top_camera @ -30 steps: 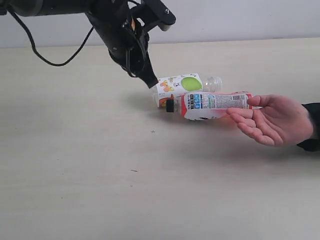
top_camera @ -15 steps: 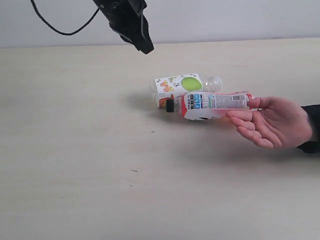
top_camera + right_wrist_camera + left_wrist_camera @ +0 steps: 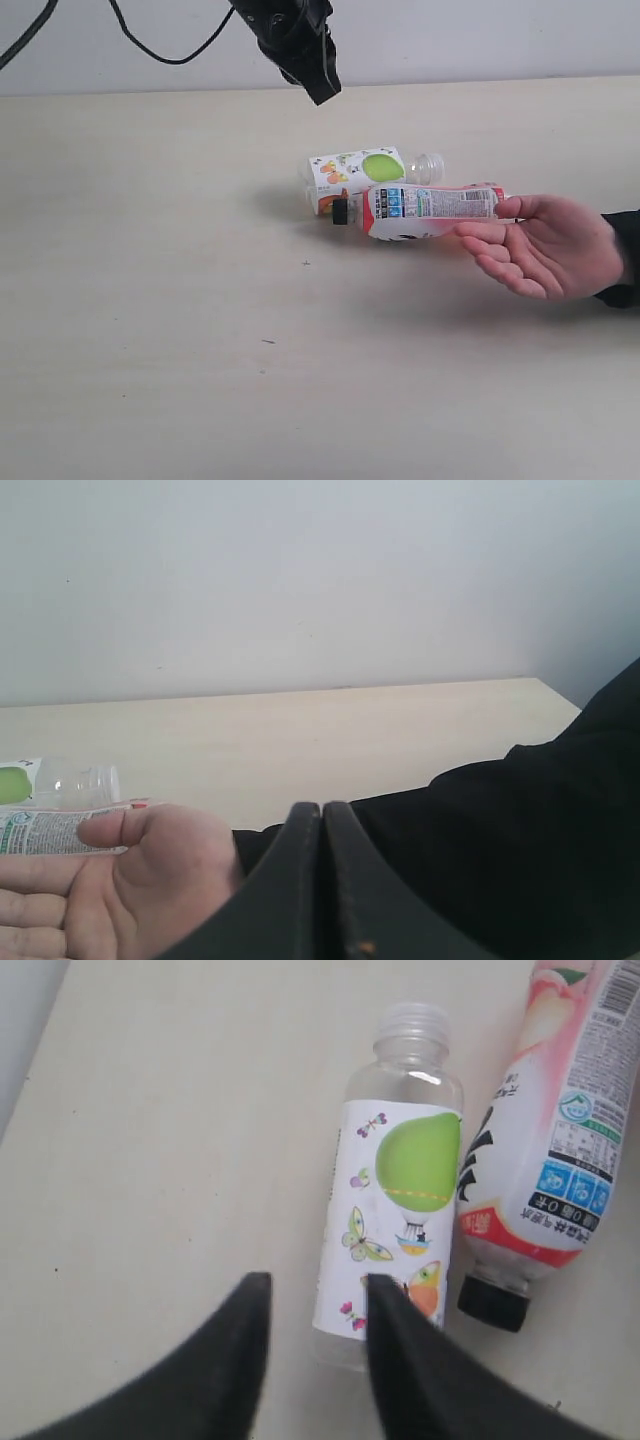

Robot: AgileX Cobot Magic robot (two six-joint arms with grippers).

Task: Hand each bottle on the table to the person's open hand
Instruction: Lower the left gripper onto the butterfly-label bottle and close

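Two bottles lie side by side on the table (image 3: 150, 300). The clear one with the green-apple label (image 3: 360, 172) (image 3: 400, 1210) lies just behind the pink-red one with a black cap (image 3: 425, 208) (image 3: 550, 1150). The pink-red bottle's base end touches the fingers of the person's open hand (image 3: 550, 250) (image 3: 130, 870), held palm up at the right. My left gripper (image 3: 322, 92) (image 3: 318, 1285) hangs open and empty high above the table, over the clear bottle's base end. In the right wrist view my right gripper (image 3: 322, 810) is shut on nothing, high above the table beside the hand; the exterior view does not show it.
The person's black sleeve (image 3: 500, 830) (image 3: 622, 260) reaches in from the right edge, close to my right gripper. A pale wall (image 3: 500, 35) runs behind the table's far edge. A black cable (image 3: 170, 50) hangs from the left arm.
My left gripper has lifted away from the green-apple bottle's end, moved up and to the right, and its jaws have parted. The bottles and hand have stayed nearly still.
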